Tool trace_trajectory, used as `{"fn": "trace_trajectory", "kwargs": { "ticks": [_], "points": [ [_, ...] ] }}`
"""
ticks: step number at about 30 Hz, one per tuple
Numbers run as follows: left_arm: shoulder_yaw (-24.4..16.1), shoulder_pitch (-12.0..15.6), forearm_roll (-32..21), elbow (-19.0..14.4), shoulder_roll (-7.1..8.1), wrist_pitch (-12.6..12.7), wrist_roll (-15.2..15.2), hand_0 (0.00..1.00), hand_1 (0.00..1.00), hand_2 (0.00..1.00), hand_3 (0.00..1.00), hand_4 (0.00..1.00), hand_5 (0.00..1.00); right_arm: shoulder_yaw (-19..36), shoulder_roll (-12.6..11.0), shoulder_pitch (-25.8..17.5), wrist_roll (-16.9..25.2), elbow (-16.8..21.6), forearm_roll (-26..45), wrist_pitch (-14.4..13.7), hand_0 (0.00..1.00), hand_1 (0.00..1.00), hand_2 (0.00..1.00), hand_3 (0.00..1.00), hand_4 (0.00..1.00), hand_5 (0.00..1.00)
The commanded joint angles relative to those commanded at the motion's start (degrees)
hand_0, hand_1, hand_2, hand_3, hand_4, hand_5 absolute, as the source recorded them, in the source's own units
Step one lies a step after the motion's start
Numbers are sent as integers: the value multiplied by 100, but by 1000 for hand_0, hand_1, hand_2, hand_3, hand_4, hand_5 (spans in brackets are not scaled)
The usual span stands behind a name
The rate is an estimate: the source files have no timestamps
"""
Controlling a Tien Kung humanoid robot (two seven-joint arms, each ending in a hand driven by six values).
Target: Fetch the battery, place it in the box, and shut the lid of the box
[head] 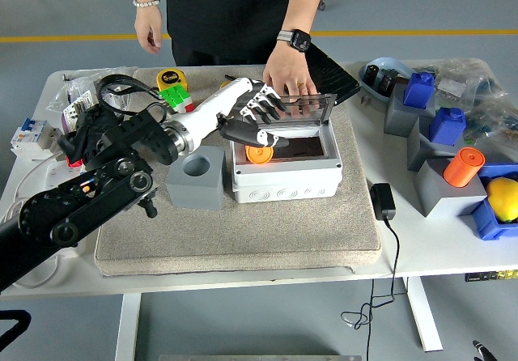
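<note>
The left hand [257,118] hovers over the back left corner of the box [287,171], fingers loosely spread and holding nothing. The orange battery [259,154] lies inside the box at its left end. The clear lid [301,107] stands raised at the box's far edge, where a person's hand [285,76] rests on it. A grey block [196,177] sits just beside the box, on the mat [243,231].

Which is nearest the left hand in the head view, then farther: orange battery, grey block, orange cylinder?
From the left hand:
1. Orange battery, just below it, inside the box.
2. Grey block, on the mat left of the box.
3. Orange cylinder, far right.
</note>
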Motion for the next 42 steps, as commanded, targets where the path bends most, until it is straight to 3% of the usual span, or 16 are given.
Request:
{"fn": "trace_trajectory", "kwargs": {
  "ticks": [4,8,13,18,22,32,36,41,42],
  "points": [
    [-112,261,39,-145,252,-46,74,393,555,584,556,912,102,71,-4,-8,6,7,-35,10,661,640,648,538,881,446],
    [-43,333,55,-132,379,-86,118,392,551,582,553,931,120,94,-10,-11,3,8,-41,20,662,640,648,538,882,444],
    [96,292,50,-59,352,-116,153,391,548,580,551,939,131,90,-10,-1,2,11,-60,17,662,640,648,538,881,444],
    [298,178,9,-13,184,-121,166,396,560,579,550,927,144,90,-9,0,5,16,-66,12,662,640,648,538,881,444],
    [493,8,-52,73,-56,-113,160,396,560,579,550,927,144,61,-12,1,4,19,-38,14,662,640,648,538,881,444],
    [761,-423,-306,489,-847,0,24,396,563,582,556,896,99,14,-7,23,-10,27,-19,9,661,640,648,538,880,444],
    [709,-497,-406,475,-939,31,-17,401,576,586,559,889,98,48,-6,27,2,45,-62,-6,660,640,647,538,881,444],
    [535,-566,-495,389,-876,182,-267,401,576,586,559,889,98,37,-4,20,10,45,-30,-2,660,640,647,538,881,444],
    [479,-587,-523,373,-863,238,-376,520,656,613,586,907,145,32,-4,21,9,44,-22,0,661,640,647,538,881,445]
  ]
}}
